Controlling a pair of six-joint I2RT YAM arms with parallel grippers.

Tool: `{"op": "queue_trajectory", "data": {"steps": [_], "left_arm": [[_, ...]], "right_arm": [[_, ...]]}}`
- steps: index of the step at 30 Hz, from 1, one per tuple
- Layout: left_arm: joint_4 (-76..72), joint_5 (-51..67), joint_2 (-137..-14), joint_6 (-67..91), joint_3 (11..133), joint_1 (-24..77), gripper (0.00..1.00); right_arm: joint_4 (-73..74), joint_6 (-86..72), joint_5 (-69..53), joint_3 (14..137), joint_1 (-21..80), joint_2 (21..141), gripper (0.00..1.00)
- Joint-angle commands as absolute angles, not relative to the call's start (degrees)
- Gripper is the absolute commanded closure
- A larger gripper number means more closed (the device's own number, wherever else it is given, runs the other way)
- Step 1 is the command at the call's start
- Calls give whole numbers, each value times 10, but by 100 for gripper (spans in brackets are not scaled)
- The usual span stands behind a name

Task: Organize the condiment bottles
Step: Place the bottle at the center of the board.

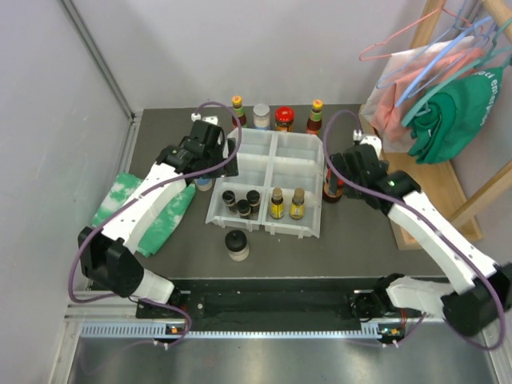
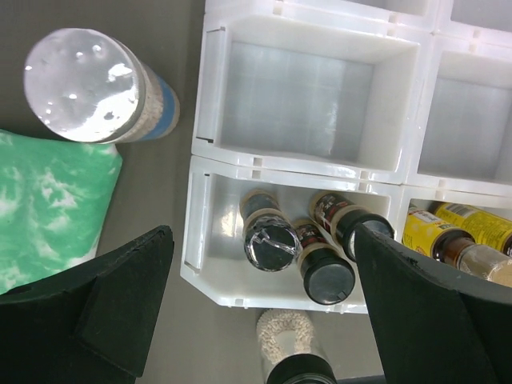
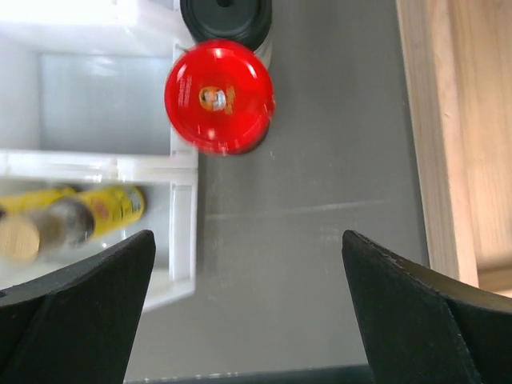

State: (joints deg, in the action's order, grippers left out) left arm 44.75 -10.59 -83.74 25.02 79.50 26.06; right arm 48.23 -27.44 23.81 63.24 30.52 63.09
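Note:
The white tray (image 1: 268, 152) holds three dark spice jars (image 1: 242, 200) (image 2: 300, 248) in its near-left compartment and two yellow-labelled bottles (image 1: 286, 202) (image 3: 104, 210) in its near-right one. My left gripper (image 1: 213, 150) (image 2: 264, 308) hangs open above the tray's left edge with nothing between its fingers. A pale-lidded jar (image 1: 203, 182) (image 2: 84, 84) stands left of the tray. A black-capped jar (image 1: 237, 244) (image 2: 300, 356) stands in front of it. My right gripper (image 1: 352, 160) (image 3: 248, 308) is open over bare table, near a red-lidded bottle (image 1: 333, 190) (image 3: 218, 96).
Several bottles (image 1: 276, 116) stand in a row behind the tray. A green-white cloth (image 1: 144, 210) (image 2: 48, 208) lies at the left. A wooden clothes rack (image 1: 448, 160) (image 3: 452, 136) with hangers stands at the right. A black-capped bottle (image 3: 226, 18) is behind the red-lidded one.

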Motion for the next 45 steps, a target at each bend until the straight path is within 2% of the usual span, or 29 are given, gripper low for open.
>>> {"op": "queue_trajectory", "data": {"steps": [1, 10, 25, 30, 40, 45], "left_arm": [[410, -127, -800, 229, 780, 253, 1], [362, -130, -736, 190, 729, 241, 1], [336, -113, -714, 174, 688, 234, 1], [330, -101, -719, 173, 677, 229, 1], [329, -83, -728, 175, 669, 221, 1], [329, -83, -726, 176, 666, 220, 1]], "right_arm": [[409, -241, 204, 700, 269, 743, 1], [392, -235, 218, 776, 258, 878, 1], [400, -279, 273, 774, 256, 931, 2], [410, -290, 272, 777, 249, 940, 10], [399, -301, 235, 760, 234, 942, 14], [398, -300, 224, 756, 234, 944, 25]]}}
